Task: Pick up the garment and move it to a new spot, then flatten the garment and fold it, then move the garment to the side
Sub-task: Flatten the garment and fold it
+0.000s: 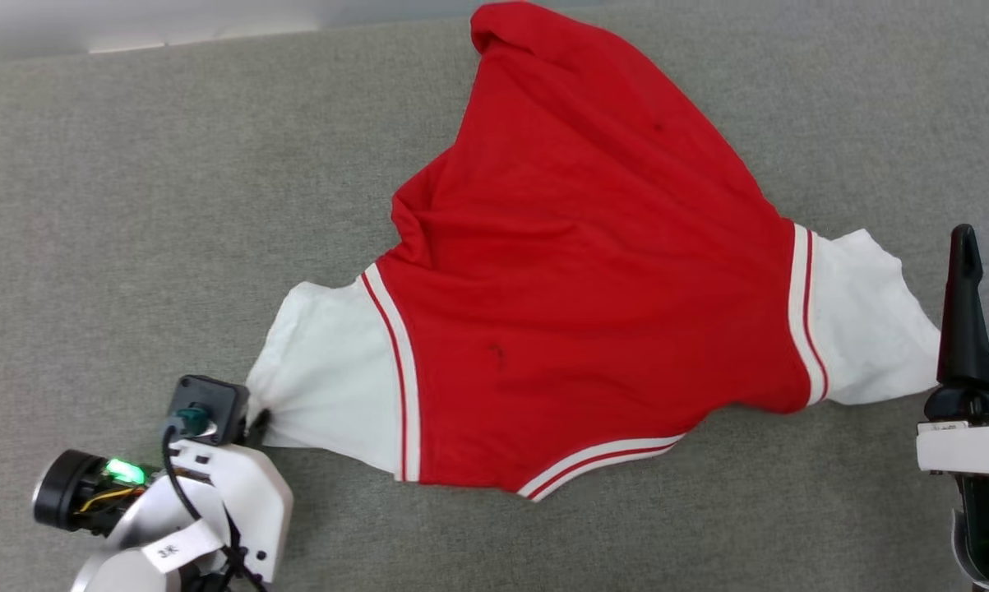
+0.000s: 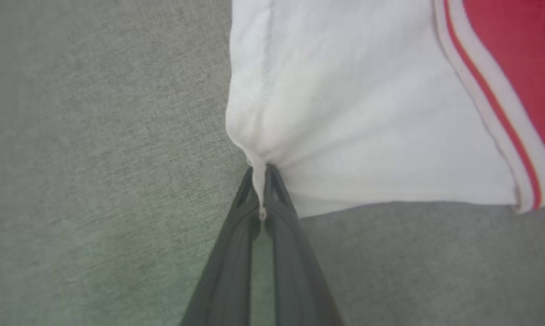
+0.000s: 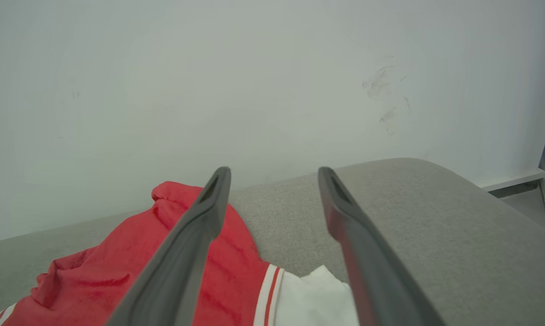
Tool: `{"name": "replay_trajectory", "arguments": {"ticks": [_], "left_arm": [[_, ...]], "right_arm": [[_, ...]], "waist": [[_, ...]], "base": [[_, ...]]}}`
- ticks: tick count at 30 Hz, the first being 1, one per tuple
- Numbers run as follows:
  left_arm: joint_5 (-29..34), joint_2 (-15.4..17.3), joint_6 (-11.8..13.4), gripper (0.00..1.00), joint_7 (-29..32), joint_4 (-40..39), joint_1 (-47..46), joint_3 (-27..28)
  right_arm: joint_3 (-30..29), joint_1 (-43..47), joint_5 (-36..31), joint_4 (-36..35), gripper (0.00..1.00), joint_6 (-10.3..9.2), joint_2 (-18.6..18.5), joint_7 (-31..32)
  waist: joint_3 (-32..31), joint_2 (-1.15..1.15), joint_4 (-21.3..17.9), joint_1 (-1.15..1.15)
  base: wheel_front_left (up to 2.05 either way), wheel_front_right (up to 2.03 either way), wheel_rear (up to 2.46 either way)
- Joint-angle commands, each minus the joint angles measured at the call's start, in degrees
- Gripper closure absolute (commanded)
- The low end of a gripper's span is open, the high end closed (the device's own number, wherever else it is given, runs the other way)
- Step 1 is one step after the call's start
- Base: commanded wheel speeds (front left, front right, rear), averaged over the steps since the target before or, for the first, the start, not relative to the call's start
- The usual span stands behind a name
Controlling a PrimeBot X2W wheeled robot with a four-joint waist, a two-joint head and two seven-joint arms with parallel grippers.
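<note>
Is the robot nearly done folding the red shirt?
Not nearly. The red jersey lies spread on the grey fabric surface, but it is bunched at its far end and not folded. Right now the left claw is pinching the edge of one white sleeve. The right claw is open beside the other sleeve, holding nothing. Smoothing, folding and moving it aside are left.

1 garment (image 1: 584, 312) w/ 2 white sleeves (image 1: 330, 362); 2 hands: left hand (image 2: 263, 181) + right hand (image 3: 274, 174); 1 grey surface (image 1: 132, 205).

The garment (image 1: 576, 329) lies on the bench (image 1: 132, 164), between the left tool (image 2: 263, 190), touching its edge, and the right tool (image 3: 273, 174).
</note>
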Motion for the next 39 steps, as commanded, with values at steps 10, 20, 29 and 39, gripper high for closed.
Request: {"name": "replay_trajectory", "arguments": {"ticks": [10, 20, 29, 39], "left_arm": [[-4.49, -0.90, 3.50, 1.00, -11.52, -0.64, 2.16, 7.77], [-7.26, -0.56, 2.52, 1.00, -11.13, -10.27, 9.37, 8.41], [-8.93, 0.10, 1.41, 1.00, -6.28, -20.06, 12.59, 5.95], [-9.72, -0.32, 0.00, 1.00, -5.46, -22.59, 9.38, 3.15]], "right_arm": [[0.89, 3.29, -0.91, 1.28, 0.00, -0.02, -3.28, 6.05], [-3.33, 11.85, -1.05, -0.11, 0.00, -0.02, -6.09, 30.66], [-8.45, 12.20, -2.34, -6.57, 0.00, -0.02, -4.53, 54.49], [-7.56, 6.40, -4.00, -2.19, 0.00, -0.02, -5.14, 62.65]], "waist": [[-6.26, 0.00, 3.29, 0.00], [-8.44, 0.00, 6.11, 0.00], [-6.56, 0.00, 7.65, 0.00], [-3.10, 0.00, 10.50, 0.00]], "base": [[0.00, 0.00, 0.00], [0.00, 0.00, 0.00], [0.00, 0.00, 0.00], [0.00, 0.00, 0.00]]}}
